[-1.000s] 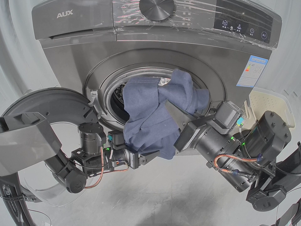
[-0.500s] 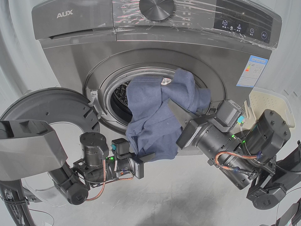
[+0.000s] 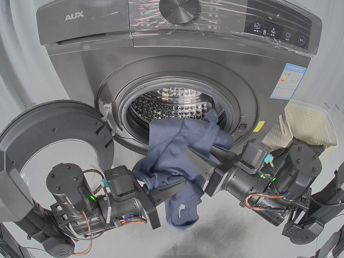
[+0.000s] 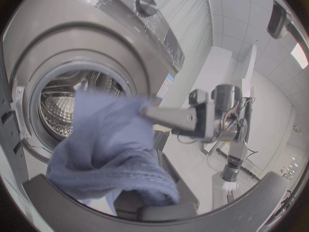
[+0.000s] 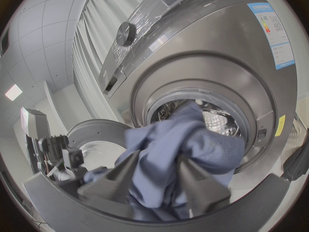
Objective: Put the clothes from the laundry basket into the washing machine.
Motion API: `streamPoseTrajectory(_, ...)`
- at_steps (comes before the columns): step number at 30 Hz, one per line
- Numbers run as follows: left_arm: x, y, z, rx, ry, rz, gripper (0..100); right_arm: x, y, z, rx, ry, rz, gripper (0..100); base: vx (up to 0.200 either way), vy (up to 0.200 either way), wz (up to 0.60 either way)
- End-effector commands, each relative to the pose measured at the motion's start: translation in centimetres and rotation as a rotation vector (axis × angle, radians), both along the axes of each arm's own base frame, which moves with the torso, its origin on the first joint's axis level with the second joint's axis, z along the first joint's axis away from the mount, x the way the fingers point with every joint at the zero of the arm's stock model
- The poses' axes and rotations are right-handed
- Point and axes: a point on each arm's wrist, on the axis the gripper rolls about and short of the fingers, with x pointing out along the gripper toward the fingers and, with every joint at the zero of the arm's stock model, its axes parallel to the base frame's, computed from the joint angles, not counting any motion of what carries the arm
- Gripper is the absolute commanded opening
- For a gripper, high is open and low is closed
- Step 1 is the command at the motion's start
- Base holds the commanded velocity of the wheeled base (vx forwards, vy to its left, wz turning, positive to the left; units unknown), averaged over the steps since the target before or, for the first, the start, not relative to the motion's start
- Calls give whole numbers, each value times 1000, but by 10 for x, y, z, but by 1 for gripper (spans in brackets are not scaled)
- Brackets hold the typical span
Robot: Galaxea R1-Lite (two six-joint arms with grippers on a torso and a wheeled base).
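Navy cloth (image 3: 179,144) is sagging out of the drum (image 3: 172,104) mouth, now hanging just below it | left jaws and right jaws, the left clamped on it, the right opening, are drawing back from the drum | loading is slipping, needing another push in.
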Motion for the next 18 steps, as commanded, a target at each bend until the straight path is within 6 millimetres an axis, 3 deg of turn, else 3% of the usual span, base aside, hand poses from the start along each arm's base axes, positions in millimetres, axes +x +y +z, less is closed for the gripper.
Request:
streamPoseTrajectory(1, 3, 7, 36, -117, -124, 30, 0, 1, -5, -18, -69, 54, -14, 100, 0, 0, 0)
streamPoseTrajectory(13, 37, 9, 51, -170, -187, 167, 0, -7, -32, -45, -194, 130, -48, 100, 0, 0, 0)
streamPoseTrajectory(18, 40, 10, 63, -207, -220, 197, 0, -10, -34, -53, -222, 154, -48, 100, 0, 0, 0)
